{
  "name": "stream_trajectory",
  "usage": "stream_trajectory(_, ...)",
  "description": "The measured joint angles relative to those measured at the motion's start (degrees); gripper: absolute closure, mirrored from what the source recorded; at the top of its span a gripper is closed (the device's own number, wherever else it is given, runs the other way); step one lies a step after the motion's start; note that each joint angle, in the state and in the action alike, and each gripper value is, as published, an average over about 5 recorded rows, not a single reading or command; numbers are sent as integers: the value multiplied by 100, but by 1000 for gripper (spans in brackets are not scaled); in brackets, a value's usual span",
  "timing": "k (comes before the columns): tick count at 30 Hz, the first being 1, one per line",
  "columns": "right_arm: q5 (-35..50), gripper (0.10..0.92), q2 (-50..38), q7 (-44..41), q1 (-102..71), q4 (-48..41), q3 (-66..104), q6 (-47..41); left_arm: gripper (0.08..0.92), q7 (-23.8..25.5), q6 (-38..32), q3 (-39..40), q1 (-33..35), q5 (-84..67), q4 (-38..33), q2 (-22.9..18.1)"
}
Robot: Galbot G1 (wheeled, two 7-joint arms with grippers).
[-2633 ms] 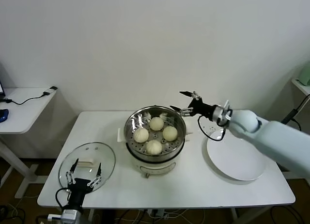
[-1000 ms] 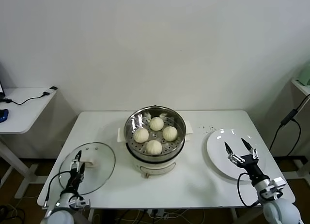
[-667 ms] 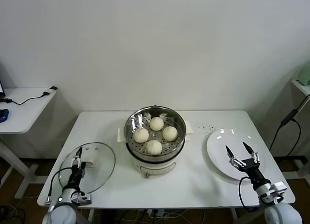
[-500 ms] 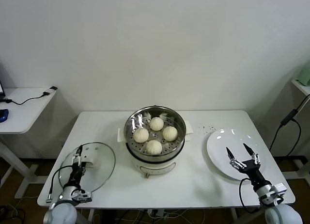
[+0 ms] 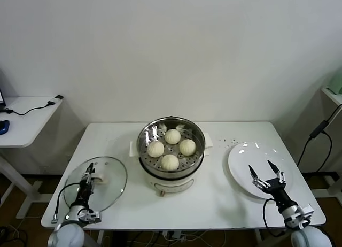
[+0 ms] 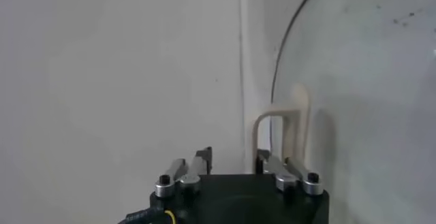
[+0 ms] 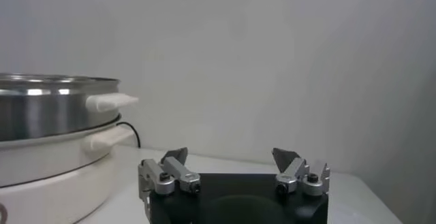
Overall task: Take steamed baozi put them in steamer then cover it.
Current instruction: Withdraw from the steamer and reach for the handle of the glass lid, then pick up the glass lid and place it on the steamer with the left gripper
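Observation:
The steamer [image 5: 199,148] stands open at mid-table on its white pot base [image 5: 181,184]. Several steamed baozi [image 5: 170,162] lie on its perforated floor. To its left the cover [image 5: 112,193] lies flat on the table, handle [image 5: 102,178] upward. My left gripper [image 5: 88,174] is low over the cover, right at the near end of that handle. In the left wrist view the handle [image 6: 281,113] rises just beyond my left gripper [image 6: 233,156]. My right gripper [image 5: 267,171] hovers open and empty over the plate's front edge. The right wrist view shows my right gripper [image 7: 230,154] and the steamer [image 7: 48,106] off to one side.
A flat white plate [image 5: 248,153] lies bare at the table's right. The front table edge [image 5: 181,225] runs just behind both grippers. A small side table [image 5: 24,121] with a cable stands off to the left. A white wall backs the scene.
My left gripper has come down over the cover, up to the handle's end. My right gripper has sunk a long way toward the table's front. Steamer, baozi and cover have stayed in place.

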Motion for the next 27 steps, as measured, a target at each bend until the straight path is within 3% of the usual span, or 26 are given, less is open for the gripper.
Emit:
stream_trajectory(10,-81,203,21,-10,62,-91,34,21,842,52,16,36,102,-221,-199,70)
stream_trajectory(18,-118,203,-2,-5,135,-137,41,17,850,235,314,102,382,-512,-876,244)
stream_trajectory(27,-185,203,-40,45,272,-210,7,-27,850,468,1197,217,814,-639,-2015,645)
